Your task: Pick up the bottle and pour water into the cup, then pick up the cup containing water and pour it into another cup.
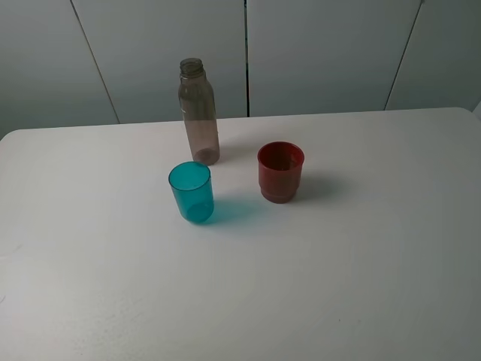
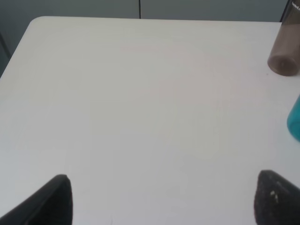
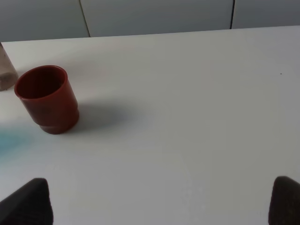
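The brownish clear bottle (image 1: 199, 113) stands upright and uncapped toward the back of the white table (image 1: 361, 271). In front of it stands the teal-blue cup (image 1: 191, 192); to its right is the dark red cup (image 1: 280, 171) with a stepped base. Neither arm shows in the exterior high view. The left wrist view has the left gripper (image 2: 161, 199) open over bare table, with the bottle's base (image 2: 284, 51) and a sliver of the teal cup (image 2: 295, 121) at the frame edge. My right gripper (image 3: 161, 201) is open too, well apart from the red cup (image 3: 47, 99).
Grey wall panels (image 1: 323, 53) run behind the table's far edge. A teal glow (image 3: 11, 140) from the cup falls on the table beside the red cup.
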Tool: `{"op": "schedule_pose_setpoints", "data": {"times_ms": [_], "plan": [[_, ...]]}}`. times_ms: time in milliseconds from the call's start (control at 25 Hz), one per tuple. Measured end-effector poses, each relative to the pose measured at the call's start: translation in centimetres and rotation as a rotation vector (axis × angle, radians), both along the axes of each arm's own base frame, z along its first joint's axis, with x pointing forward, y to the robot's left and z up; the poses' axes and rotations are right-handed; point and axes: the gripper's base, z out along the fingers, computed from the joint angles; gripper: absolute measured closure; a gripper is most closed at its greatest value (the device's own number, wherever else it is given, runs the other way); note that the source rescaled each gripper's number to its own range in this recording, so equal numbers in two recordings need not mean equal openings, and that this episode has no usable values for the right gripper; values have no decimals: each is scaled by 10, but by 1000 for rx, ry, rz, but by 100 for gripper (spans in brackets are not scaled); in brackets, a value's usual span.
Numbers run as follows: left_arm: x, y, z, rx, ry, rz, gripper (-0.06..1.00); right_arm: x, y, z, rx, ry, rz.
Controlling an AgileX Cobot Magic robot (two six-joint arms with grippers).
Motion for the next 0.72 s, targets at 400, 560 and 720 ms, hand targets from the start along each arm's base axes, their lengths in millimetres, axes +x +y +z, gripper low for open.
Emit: {"op": "schedule_pose_setpoints", "data": {"times_ms": [400, 560, 720], "plan": [[0, 2, 0, -10, 1, 31, 0, 0, 0, 0, 0, 0, 0], [0, 2, 0, -10, 1, 31, 0, 0, 0, 0, 0, 0, 0], [0, 2, 0, -10, 1, 31, 0, 0, 0, 0, 0, 0, 0]]}}
